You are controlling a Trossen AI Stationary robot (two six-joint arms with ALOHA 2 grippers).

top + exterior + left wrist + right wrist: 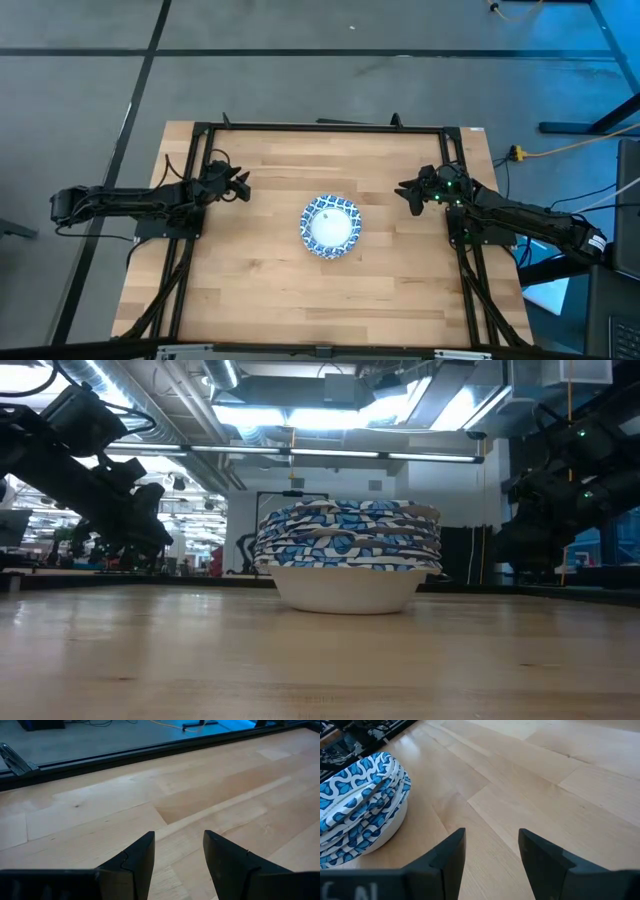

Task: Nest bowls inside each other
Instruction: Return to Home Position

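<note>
Several blue-and-white patterned bowls sit nested in one stack (329, 225) at the middle of the table, the bottom bowl's white base on the wood (347, 592). The stack also shows at the edge of the right wrist view (360, 805). My left gripper (243, 186) hovers open to the stack's left, above bare wood (178, 842). My right gripper (404, 195) hovers open to the stack's right (491, 842). Neither touches the bowls.
A black frame rail (320, 127) runs along the table's far edge, with side rails under both arms. Bare wooden tabletop (320, 300) lies between the stack and the near edge. Cables and a stand base (590, 125) lie on the floor beyond the right side.
</note>
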